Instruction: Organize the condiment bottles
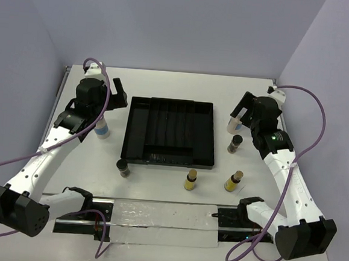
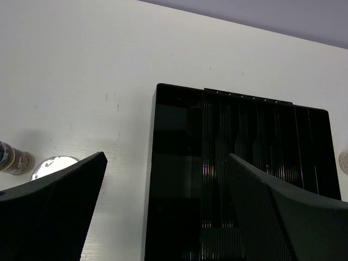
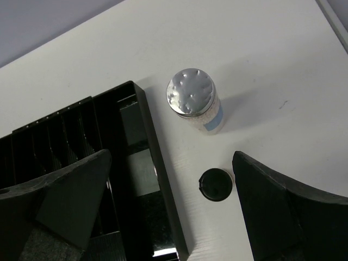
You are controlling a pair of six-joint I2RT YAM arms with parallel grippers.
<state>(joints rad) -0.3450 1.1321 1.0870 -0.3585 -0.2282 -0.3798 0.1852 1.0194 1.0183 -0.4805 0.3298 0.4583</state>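
Observation:
The condiment bottles stand on the white table around the black tray [image 1: 168, 130]. Left of it are a white blue-labelled bottle [image 1: 102, 128] and a dark jar [image 1: 123, 167]. In front stand two yellow-filled bottles [image 1: 190, 180] [image 1: 233, 182]. To the right are a dark black-capped jar [image 1: 235, 143] [image 3: 215, 184] and a silver-capped white bottle [image 1: 233, 124] [image 3: 191, 95]. My left gripper [image 1: 117, 93] [image 2: 167, 157] hangs open above the tray's left edge, holding nothing. My right gripper [image 1: 244, 107] [image 3: 169, 163] is open over the tray's right rim, the dark jar near its right finger.
The tray [image 2: 239, 163] has several narrow slots and wider compartments [image 3: 130, 179]. A clear strip and a black rail [image 1: 161, 217] lie along the near edge between the arm bases. Purple cables loop beside both arms. Walls close in at the back and sides.

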